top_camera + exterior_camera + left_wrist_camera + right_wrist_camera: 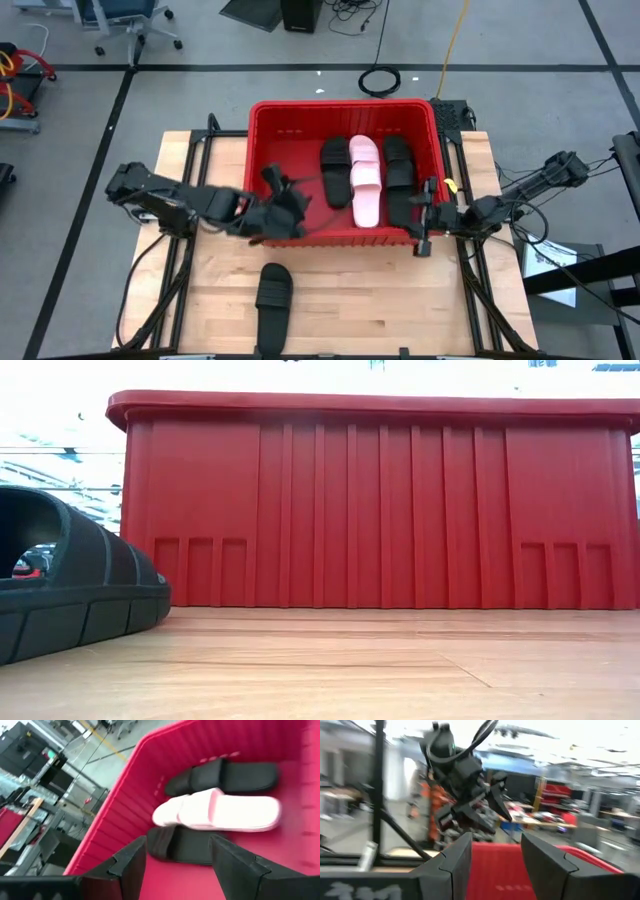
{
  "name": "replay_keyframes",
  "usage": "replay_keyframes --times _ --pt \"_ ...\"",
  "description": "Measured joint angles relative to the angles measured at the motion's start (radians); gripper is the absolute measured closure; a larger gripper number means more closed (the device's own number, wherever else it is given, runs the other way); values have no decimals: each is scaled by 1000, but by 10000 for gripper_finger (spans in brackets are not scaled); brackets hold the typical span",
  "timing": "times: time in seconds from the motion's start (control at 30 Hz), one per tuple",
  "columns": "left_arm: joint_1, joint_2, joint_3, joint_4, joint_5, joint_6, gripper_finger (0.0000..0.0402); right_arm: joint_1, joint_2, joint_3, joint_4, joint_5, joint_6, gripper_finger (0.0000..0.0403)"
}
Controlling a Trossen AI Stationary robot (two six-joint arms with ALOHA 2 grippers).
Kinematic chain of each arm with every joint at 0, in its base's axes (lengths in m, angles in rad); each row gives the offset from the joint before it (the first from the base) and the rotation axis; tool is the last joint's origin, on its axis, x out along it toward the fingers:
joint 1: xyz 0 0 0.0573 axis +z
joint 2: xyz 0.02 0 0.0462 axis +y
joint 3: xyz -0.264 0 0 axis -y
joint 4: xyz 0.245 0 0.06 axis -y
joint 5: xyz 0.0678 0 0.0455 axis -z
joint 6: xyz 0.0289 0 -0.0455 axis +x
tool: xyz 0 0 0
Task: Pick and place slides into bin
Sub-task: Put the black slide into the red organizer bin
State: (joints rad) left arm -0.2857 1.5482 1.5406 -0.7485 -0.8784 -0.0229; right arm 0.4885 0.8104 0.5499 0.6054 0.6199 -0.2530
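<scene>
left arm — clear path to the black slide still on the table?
Probably yes. The black slide lies alone on the bare table in front of the bin; the left gripper, fingers open and empty, hangs over the bin's near-left corner, with nothing between.

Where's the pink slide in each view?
High view: pink slide lies mid-bin, between black slides.
Low view: not in it; the bin's wall hides the inside.
Left wrist view: centre, beyond the open left gripper, black slides either side.
Right wrist view: not in it; only red rim.
Shared landmark: the red bin.
</scene>
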Motion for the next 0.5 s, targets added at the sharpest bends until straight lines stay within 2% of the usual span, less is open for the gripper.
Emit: replay_keyframes --times 0.27,0.5 --pt "-214 8 0 -41 -61 -131 183 51 7 0 106 -155 11 243" --pt "-394 18 0 -116 -120 -355 183 81 58 0 120 -179 103 243"
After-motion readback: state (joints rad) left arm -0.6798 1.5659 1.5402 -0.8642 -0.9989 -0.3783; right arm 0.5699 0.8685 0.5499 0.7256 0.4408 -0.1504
